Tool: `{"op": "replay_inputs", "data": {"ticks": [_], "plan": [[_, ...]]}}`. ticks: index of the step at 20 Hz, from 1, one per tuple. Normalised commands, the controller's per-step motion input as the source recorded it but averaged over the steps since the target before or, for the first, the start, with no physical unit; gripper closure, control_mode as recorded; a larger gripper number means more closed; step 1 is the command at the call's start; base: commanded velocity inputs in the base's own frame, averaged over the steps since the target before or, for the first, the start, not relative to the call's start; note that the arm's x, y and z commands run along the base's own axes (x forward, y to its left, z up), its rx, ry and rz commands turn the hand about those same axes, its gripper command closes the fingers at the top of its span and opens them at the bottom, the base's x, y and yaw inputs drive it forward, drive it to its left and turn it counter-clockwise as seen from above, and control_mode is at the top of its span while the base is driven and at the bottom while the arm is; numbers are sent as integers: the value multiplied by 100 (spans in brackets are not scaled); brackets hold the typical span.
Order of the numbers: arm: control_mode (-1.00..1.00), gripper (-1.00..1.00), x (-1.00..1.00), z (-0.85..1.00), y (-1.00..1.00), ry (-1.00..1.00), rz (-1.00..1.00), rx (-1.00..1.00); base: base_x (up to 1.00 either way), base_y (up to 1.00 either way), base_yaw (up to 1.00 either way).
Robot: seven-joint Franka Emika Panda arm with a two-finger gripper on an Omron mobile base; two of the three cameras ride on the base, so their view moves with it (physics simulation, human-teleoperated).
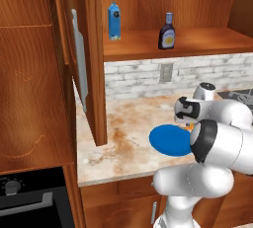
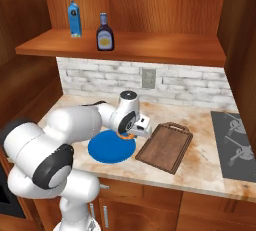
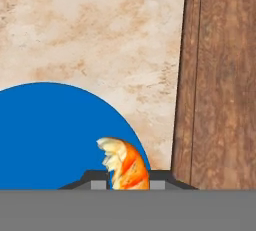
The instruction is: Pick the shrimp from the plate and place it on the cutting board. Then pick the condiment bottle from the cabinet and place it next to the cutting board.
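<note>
Two fingertips point(image 3: 100, 184) of the gripper point(image 3: 129, 184) close on the shrimp point(image 3: 125, 164) at the plate point(image 3: 45, 135) edge, lower centre. Such a thin pinch could let it slip out short of the cutting board point(image 3: 220, 85) at right.

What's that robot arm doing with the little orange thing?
The gripper is down at the edge of the blue plate, with the shrimp between its fingers. The cutting board lies bare just beside the plate. Up on the cabinet shelf, the condiment bottle stands near a blue carton.
</note>
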Motion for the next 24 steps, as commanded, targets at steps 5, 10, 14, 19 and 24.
{"op": "replay_inputs", "data": {"ticks": [5,10,14,19,24], "plan": [[-100,100,0,4,-43,0,-3,0,0,0,0],[-100,100,0,0,-32,0,-2,0,0,0,0],[-100,100,0,0,-25,0,0,0,0,0,0],[-100,100,0,0,-26,0,0,0,0,0,0],[-100,100,0,-2,-21,-1,0,0,0,0,0]]}}
